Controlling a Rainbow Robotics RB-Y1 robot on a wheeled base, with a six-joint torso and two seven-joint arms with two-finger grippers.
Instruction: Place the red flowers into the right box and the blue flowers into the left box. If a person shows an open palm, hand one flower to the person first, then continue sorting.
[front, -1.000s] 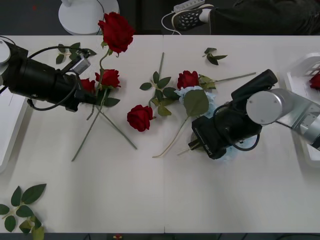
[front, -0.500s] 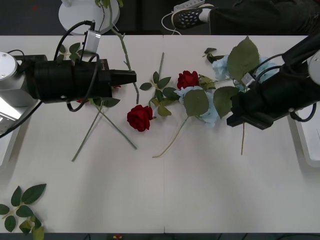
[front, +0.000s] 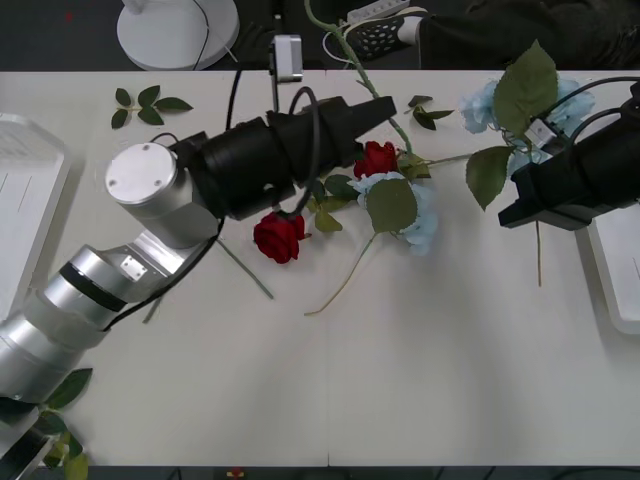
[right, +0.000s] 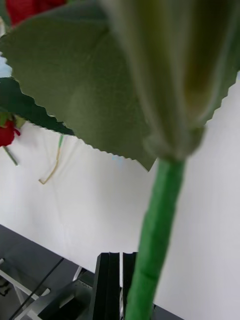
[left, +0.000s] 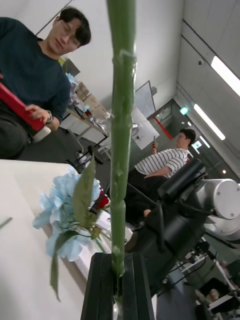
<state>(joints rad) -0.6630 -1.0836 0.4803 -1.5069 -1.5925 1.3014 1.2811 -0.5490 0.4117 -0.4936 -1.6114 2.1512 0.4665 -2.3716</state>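
My left gripper (front: 388, 103) reaches over the table's middle, shut on the thin green stem (front: 345, 40) of a red flower whose bloom is out of view; its black fingers (left: 102, 285) clamp that stem (left: 122, 125). My right gripper (front: 520, 205) is raised at the far right, shut on a blue flower (front: 490, 100) with broad leaves; its stem (right: 155, 240) rises from the fingers (right: 111, 287). On the table lie four red flowers (front: 279, 236) (front: 376, 158) and another blue flower (front: 415, 215). The left box (front: 25, 190) and the right box (front: 612, 275) sit at the table's ends.
Loose leaf sprigs lie at the far left (front: 145, 100), near the front left corner (front: 45, 405) and by the far edge (front: 428, 112). A white round base (front: 175, 30) and a person's shoe (front: 385, 35) stand beyond the far edge.
My left arm swung from the left side to the middle, lifting a rose by its stem. My right arm lifted a blue flower off the table and carried it rightward.
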